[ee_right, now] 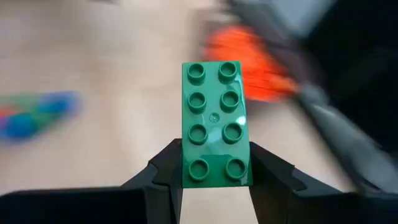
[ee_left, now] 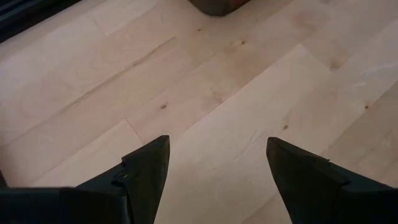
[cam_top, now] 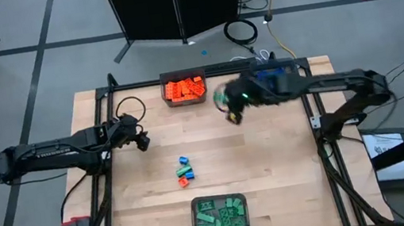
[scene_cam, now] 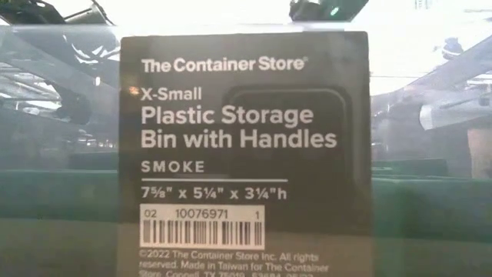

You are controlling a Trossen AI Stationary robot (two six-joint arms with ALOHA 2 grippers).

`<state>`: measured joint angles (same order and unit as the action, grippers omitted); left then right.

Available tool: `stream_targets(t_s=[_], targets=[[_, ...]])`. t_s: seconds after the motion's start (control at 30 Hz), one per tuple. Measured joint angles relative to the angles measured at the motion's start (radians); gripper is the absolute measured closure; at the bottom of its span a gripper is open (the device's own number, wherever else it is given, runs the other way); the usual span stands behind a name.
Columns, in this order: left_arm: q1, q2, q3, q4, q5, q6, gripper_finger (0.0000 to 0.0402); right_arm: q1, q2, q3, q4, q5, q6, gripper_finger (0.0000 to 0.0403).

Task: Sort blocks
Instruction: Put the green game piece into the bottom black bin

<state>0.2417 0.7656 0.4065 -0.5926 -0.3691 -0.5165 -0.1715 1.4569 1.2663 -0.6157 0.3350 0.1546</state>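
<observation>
My right gripper [cam_top: 232, 114] hangs above the table's far middle, just right of the bin of orange blocks [cam_top: 184, 89], and is shut on a green two-by-four block [ee_right: 216, 118]. A few loose blocks [cam_top: 185, 171], blue, green and orange, lie on the table's middle. A bin of green blocks [cam_top: 220, 216] stands at the near edge. My left gripper [cam_top: 142, 140] waits open over bare wood at the left, nothing between its fingers [ee_left: 149, 168]. My right gripper pinches the green block by its two long sides [ee_right: 186, 168] between its two fingers, near one end. The fingers slant down from the table's right and lie along the block. The block sticks out past the fingertips, studs toward the wrist camera, clear of the table.
A dark bin with blue in it [cam_top: 273, 76] sits at the far edge under my right arm. The smoke bin's label [scene_cam: 244, 154] fills the low view. Bare wood lies between the loose blocks and the bins.
</observation>
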Motion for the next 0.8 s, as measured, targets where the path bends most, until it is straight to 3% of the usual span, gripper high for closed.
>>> stream_targets(t_s=[0.17,0.3,0.57,0.8], targets=[[0.0,0.002,0.0,-0.001,0.0,0.001,0.0132,0.175,-0.172,-0.203,0.221,-0.263,0.042,0.0283],[0.0,0.006,0.0,0.0,-0.001,0.002,0.0132,0.32,-0.203,-0.277,0.332,-0.422,0.079,0.0283],[0.0,0.007,0.0,0.005,-0.007,0.004,0.0132,0.443,-0.023,-0.28,0.378,-0.796,0.092,0.0283],[0.0,0.007,0.0,0.004,-0.006,0.007,0.0132,0.478,0.165,-0.154,0.424,-0.917,0.044,0.0283]])
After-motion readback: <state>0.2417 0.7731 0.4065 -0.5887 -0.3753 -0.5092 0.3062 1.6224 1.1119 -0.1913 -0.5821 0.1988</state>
